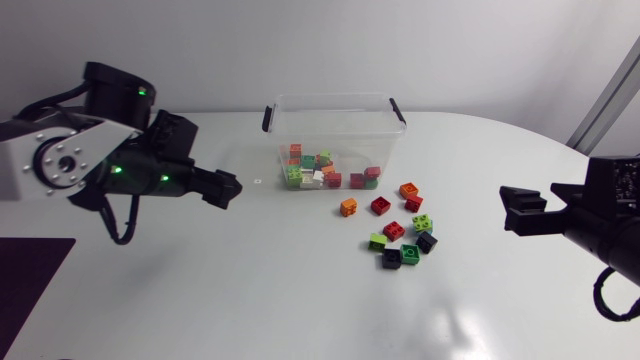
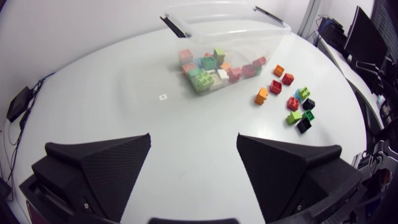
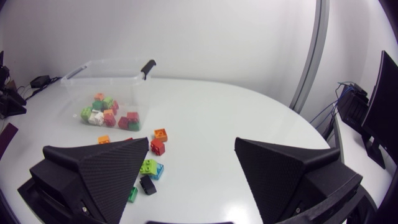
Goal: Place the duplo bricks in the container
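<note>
A clear plastic container (image 1: 385, 125) with black handles stands at the table's back middle and holds several bricks (image 1: 310, 170). Several loose duplo bricks (image 1: 400, 225) in red, orange, green and black lie on the table to its right front; they show too in the left wrist view (image 2: 292, 102) and the right wrist view (image 3: 152, 158). My left gripper (image 1: 226, 189) hangs open left of the container, holding nothing. My right gripper (image 1: 520, 211) is open at the right side, well away from the bricks. The container (image 2: 273, 34) lies ahead of the left fingers (image 2: 99, 165).
A small white mark (image 1: 255, 181) lies on the table just left of the container. A dark mat (image 1: 25, 275) covers the front left corner. The white tabletop (image 1: 300, 290) stretches in front of the bricks.
</note>
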`<state>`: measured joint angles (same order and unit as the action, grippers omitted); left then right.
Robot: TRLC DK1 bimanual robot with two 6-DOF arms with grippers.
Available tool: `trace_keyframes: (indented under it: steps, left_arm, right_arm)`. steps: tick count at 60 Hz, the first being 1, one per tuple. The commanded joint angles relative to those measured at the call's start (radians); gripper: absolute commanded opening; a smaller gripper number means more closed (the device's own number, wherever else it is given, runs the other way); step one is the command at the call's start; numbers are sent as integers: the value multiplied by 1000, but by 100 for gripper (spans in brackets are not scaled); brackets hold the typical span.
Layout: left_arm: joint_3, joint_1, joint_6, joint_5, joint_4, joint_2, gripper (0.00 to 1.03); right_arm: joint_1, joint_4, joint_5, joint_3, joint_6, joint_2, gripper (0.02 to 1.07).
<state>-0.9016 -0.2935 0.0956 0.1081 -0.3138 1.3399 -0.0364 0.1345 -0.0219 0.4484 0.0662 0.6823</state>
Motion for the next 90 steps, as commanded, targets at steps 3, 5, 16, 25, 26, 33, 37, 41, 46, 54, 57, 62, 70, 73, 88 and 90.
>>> trace_keyframes:
  steps: [3,5,16,25,26,33,37,41,46,54,57,62,70,73,88,90]
  left_arm:
    - [-117,-42,69,10,-64,131,96]
    - [-152,-61,98,16,-82,173,96]
    - [-275,-127,286,15,-148,341,95]
    - [-367,-167,340,15,-196,469,95]
    - [-384,-174,349,15,-206,489,95]
    - [-453,-193,369,18,-214,565,95]
    - [-514,-187,378,74,-235,616,95]
    - [-574,-184,382,100,-260,671,96]
    - [-617,-180,388,142,-272,706,97]
    - [-674,-197,388,174,-275,771,97]
    - [-681,-200,388,174,-275,778,96]
    - [-709,-208,388,189,-275,806,96]
    - [-744,-219,388,211,-275,834,96]
    - [-760,-223,388,211,-275,846,96]
    - [-858,-249,382,220,-274,940,93]
    - [-869,-253,380,220,-275,949,93]
  right_arm:
    - [-16,83,0,70,26,117,102]
    - [-17,97,0,81,26,141,102]
    - [-19,114,-38,78,55,218,102]
    - [-46,100,-150,70,75,322,102]
    - [-46,97,-153,70,76,329,102]
    - [-49,82,-164,82,113,407,102]
    - [-46,106,-136,111,218,462,97]
    - [-31,172,-113,144,299,527,96]
    - [-25,191,-78,148,379,603,94]
    - [-31,197,-176,165,396,674,98]
    - [-26,201,-191,167,396,669,102]
    - [10,194,-191,168,392,671,102]
    - [59,180,-185,191,373,723,101]
    - [75,168,-179,199,371,746,100]
    - [113,129,-135,246,345,832,97]
    - [115,129,-135,251,345,839,96]
